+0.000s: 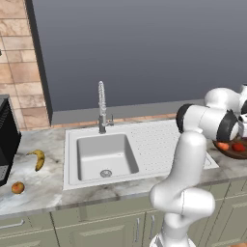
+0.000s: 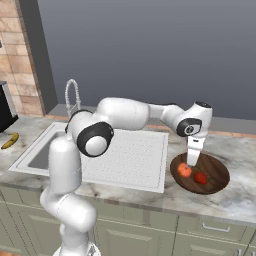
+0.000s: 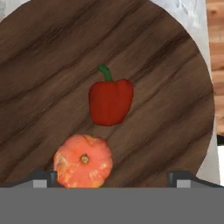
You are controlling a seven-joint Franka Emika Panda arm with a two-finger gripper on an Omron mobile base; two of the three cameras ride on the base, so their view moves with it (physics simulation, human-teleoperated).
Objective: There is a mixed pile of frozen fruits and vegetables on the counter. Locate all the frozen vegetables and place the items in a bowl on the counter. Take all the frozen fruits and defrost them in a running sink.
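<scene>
The dark wooden bowl (image 2: 219,172) stands on the counter (image 2: 240,200) to the right of the sink (image 2: 40,155). In it lie the orange-red tomato (image 2: 184,171) and the red pepper (image 2: 200,177), side by side. My gripper (image 2: 191,161) hangs just above the tomato, open, with nothing between its fingers. In the hand view the gripper (image 3: 111,179) looks straight down at the tomato (image 3: 83,162) and the pepper (image 3: 110,101) on the bowl (image 3: 43,65). The banana (image 1: 38,159) and the small orange fruit (image 1: 18,187) lie on the counter left of the sink (image 1: 103,154).
A tall chrome spring faucet (image 1: 102,106) rises behind the basin, and no water shows. A black appliance (image 1: 7,137) stands at the far left by the brick wall. The dotted drainboard (image 1: 154,142) lies between basin and bowl, under my arm.
</scene>
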